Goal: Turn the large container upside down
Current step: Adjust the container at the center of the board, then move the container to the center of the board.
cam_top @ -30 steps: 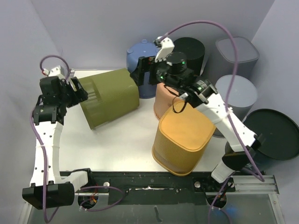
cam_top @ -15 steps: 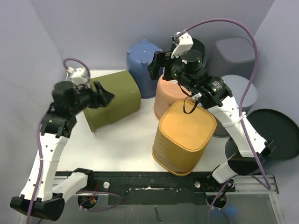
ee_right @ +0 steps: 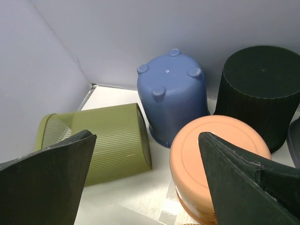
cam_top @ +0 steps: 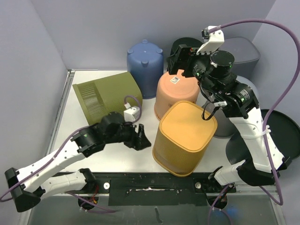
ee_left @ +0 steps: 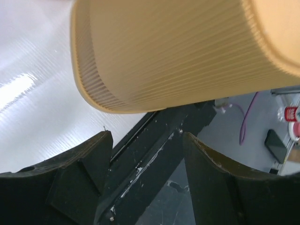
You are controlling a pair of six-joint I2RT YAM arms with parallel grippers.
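Note:
The large olive-green ribbed container (cam_top: 108,96) (ee_right: 103,140) lies on its side at the back left of the table, its mouth facing left, and neither gripper touches it. My left gripper (cam_top: 140,138) (ee_left: 147,138) is low over the table in front of it. Its jaws are open and empty, and they point at the lower left side of a yellow ribbed container (cam_top: 185,136) (ee_left: 178,51). My right gripper (cam_top: 180,58) (ee_right: 146,138) hangs open and empty, high above a salmon container (cam_top: 176,91) (ee_right: 215,159).
The yellow and salmon containers stand upside down, as do a blue one (cam_top: 144,65) and a black one (cam_top: 187,47) at the back. Two grey bins (cam_top: 236,51) (cam_top: 239,93) and a black round lid (cam_top: 281,136) sit to the right. The black rail (ee_left: 154,159) marks the near edge.
Neither gripper holds the olive container, which now rests on its side. My left arm swung down and forward toward the yellow container. My right arm rose to the back right.

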